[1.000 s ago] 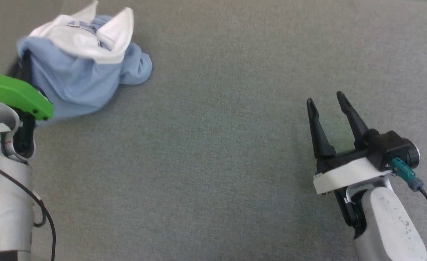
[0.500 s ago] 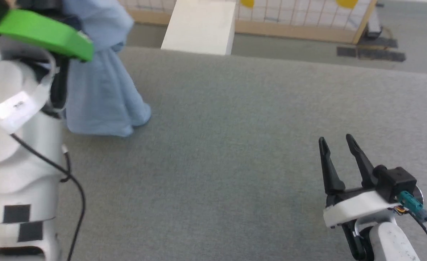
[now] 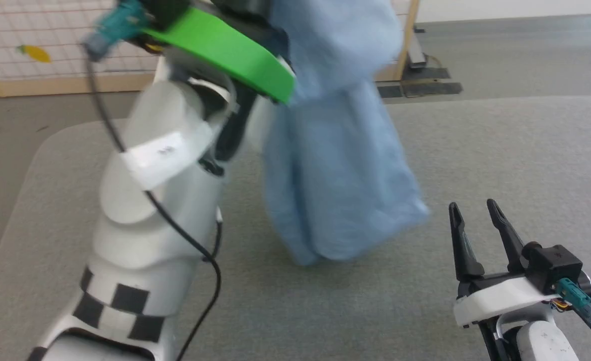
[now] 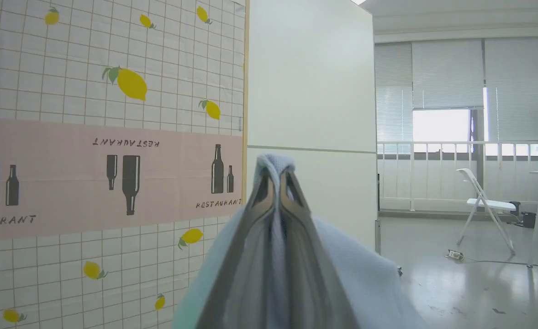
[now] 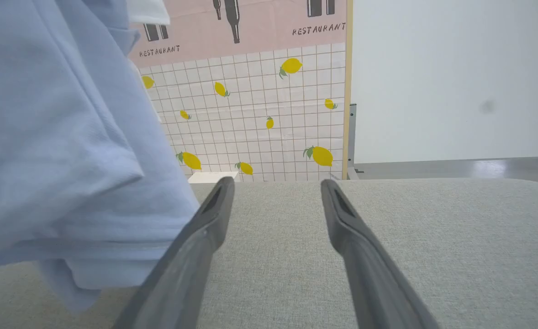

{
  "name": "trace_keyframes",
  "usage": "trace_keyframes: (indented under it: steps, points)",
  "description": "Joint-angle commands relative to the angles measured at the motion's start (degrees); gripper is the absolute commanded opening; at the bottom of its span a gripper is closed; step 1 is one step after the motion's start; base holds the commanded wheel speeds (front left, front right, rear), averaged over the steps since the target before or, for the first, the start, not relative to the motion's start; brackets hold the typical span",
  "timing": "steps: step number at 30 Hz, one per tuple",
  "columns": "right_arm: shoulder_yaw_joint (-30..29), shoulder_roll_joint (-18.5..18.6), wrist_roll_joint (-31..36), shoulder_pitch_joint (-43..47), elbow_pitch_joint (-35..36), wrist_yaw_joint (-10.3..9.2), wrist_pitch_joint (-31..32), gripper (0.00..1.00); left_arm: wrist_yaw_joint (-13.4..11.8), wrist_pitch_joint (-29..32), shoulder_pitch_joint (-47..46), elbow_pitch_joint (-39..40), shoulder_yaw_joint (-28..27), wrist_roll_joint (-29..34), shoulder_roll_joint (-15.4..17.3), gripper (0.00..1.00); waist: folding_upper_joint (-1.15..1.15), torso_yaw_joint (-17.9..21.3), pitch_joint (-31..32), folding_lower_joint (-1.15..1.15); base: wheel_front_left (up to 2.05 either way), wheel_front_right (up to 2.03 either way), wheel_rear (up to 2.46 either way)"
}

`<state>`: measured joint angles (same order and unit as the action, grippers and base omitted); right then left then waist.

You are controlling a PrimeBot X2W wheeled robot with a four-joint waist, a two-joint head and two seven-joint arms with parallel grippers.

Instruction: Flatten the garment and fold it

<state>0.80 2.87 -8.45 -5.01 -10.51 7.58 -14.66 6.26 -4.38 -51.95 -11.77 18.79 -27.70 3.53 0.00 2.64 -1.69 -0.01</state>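
Observation:
The garment point(image 3: 338, 165), a light-blue knit top, hangs in a bunched column from my raised left arm, its lower end just above or brushing the grey table point(image 3: 501, 160). In the left wrist view my left gripper point(image 4: 276, 176) is shut on a fold of the garment point(image 4: 276, 161), with cloth draping over both fingers. My right gripper point(image 3: 476, 213) stands open low at the right, nothing between its fingers. In the right wrist view the garment point(image 5: 59, 151) hangs at the left, beside the left finger point(image 5: 207, 224).
The grey padded table point(image 5: 387, 219) has a rounded far-left corner. Beyond it stand a tiled lemon-print partition point(image 4: 91, 91) with a wooden frame and a white wall panel point(image 4: 310, 82). A white folding chair point(image 4: 483, 203) stands far off on the floor.
My left arm has lifted the garment off the table, from a crumpled heap to a hanging column, and carried it rightward. The head camera has tilted up and turned. The right gripper stays open.

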Motion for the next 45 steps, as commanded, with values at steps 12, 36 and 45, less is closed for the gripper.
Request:
trace_keyframes:
  steps: [12, 36, 45]
  points:
    - [1.1, 0.0, -0.1, -0.7, 0.3, -0.09, -0.1, 1.0, -4.3, 18.9, 18.5, -22.0, 15.1, -2.3, 0.2, 0.0, 0.0, 6.5, -2.3, 0.01, 0.0, 0.0, 0.0]
    - [3.7, 0.0, 2.2, 0.2, 3.1, -0.09, 1.7, 1.0, -9.7, -10.6, 37.9, -0.2, -1.9, 2.7, 5.8, 1.0, 0.0, -1.1, -1.5, 0.01, 0.0, 0.0, 0.0]
    - [17.3, 0.0, 5.9, -4.8, 3.3, -0.09, 10.7, 1.0, -8.4, -10.6, 47.0, 9.1, -12.5, 10.9, 2.7, 1.0, 0.0, -5.9, -5.0, 0.01, 0.0, 0.0, 0.0]
